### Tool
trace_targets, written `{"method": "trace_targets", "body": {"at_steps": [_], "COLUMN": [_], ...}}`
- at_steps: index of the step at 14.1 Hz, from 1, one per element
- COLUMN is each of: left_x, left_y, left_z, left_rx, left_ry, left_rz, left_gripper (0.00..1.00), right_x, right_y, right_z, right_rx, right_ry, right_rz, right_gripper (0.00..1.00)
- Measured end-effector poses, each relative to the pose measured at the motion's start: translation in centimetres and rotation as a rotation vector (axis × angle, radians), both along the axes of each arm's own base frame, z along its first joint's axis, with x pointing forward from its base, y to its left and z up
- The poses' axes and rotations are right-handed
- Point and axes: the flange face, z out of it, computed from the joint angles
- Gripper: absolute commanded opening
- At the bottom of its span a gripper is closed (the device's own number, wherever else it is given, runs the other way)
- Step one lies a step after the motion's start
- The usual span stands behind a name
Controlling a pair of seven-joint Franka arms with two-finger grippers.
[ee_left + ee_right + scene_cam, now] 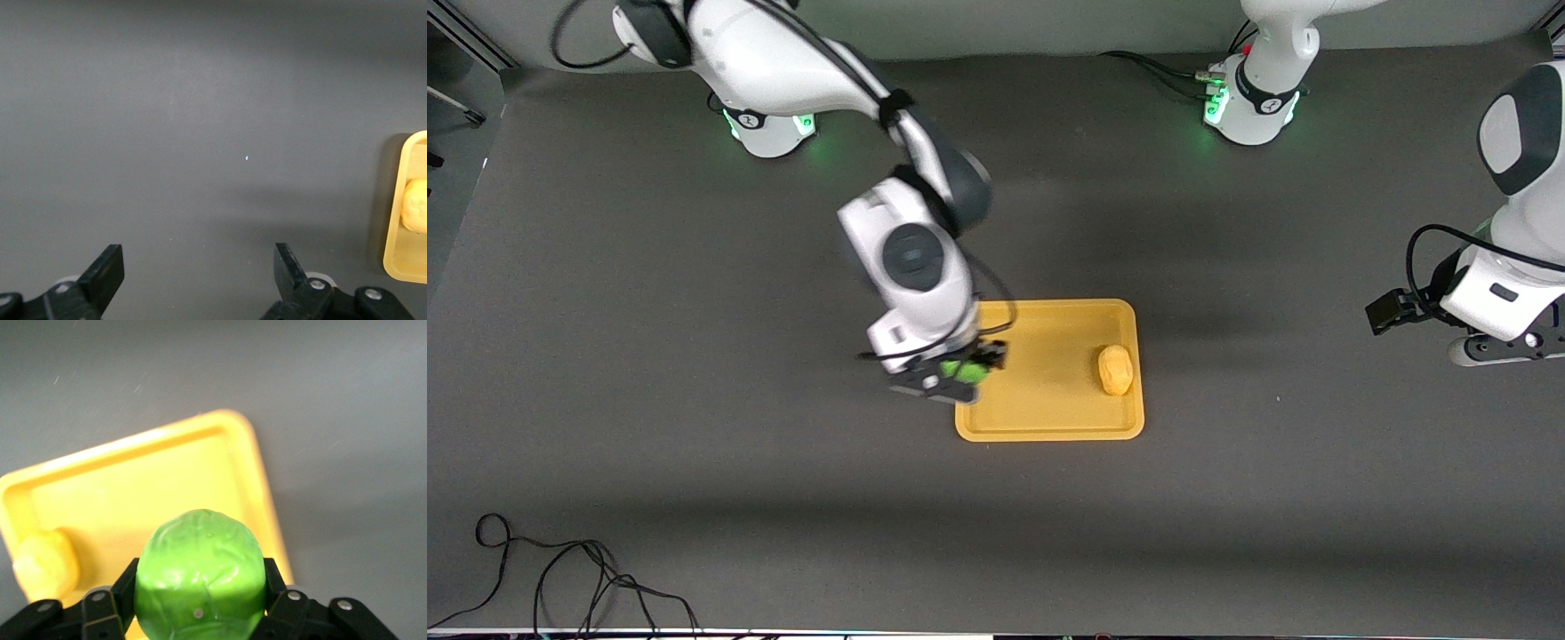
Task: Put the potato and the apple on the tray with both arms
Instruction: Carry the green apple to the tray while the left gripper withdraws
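Note:
The yellow-orange tray [1040,418] lies mid-table. The potato [1115,369] rests on it near the edge toward the left arm's end; it also shows in the right wrist view [45,565] and at the edge of the left wrist view [416,205]. My right gripper [960,372] is shut on the green apple [199,577] and holds it over the tray's edge [257,463] toward the right arm's end. My left gripper [199,273] is open and empty over bare table, off toward the left arm's end, apart from the tray [403,257].
The table is covered by a dark grey mat [694,400]. A black cable [560,578] lies coiled near the front edge at the right arm's end. The arm bases [769,129] stand along the edge farthest from the front camera.

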Motion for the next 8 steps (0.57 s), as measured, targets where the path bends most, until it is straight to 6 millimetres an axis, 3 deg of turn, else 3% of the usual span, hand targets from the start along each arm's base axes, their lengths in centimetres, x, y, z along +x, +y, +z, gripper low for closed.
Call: {"method": "trace_targets", "body": {"at_steps": [2, 5, 8], "left_x": [-0.1, -0.4, -0.8], "left_y": [1.1, 3.7, 4.2], "left_z": [-0.3, -0.1, 0.5], "left_rx": [-0.015, -0.063, -0.077], "left_ry": [0.006, 0.034, 0.065], "left_rz": [0.026, 0.052, 0.049], "left_gripper": [0.99, 0.99, 0.99], "right_x": [-1.0, -0.7, -1.5], "right_y": [3.3, 4.6, 6.0], "right_z": [-2.8, -6.7, -10.6], "right_rx": [-0.002, 0.021, 0.035], "right_ry": [-0.016, -0.048, -0.073], "right_rz": [-0.034, -0.061, -0.045], "right_gripper": [0.38, 0.38, 0.38]}}
